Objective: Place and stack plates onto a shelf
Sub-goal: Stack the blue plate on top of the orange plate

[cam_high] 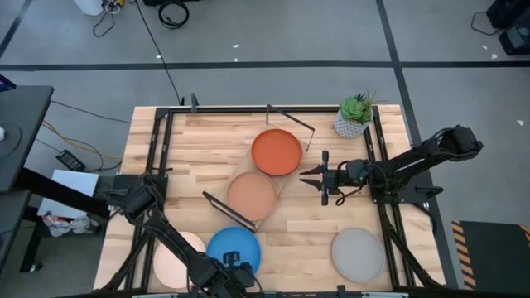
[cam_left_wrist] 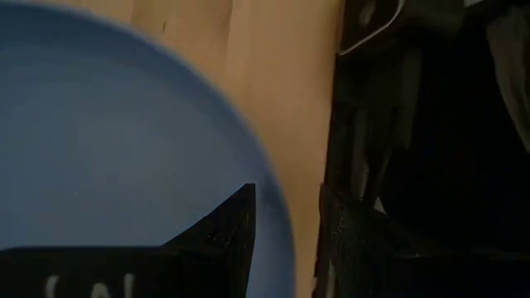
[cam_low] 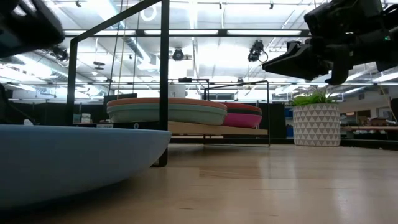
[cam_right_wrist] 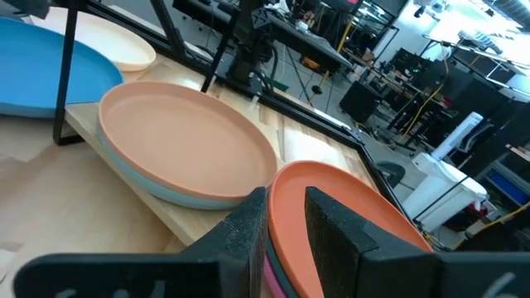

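Mostly round matte plates (cam_high: 276,152) (wooden shelf (cam_right_wrist: 178,223))

Ceiling strip lights (cam_low: 186,31) glared overhead; the near bright blue plate (cam_low: 74,162) blurred, and the left wrist view was dim.

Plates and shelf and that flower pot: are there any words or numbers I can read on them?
No readable text anywhere.
Plates, such as the orange-red plate and bright blue plate: plain.
Shelf: bare wood.
Plant pot: only a triangle pattern.
Left gripper: faint pale marks, too blurred to read.
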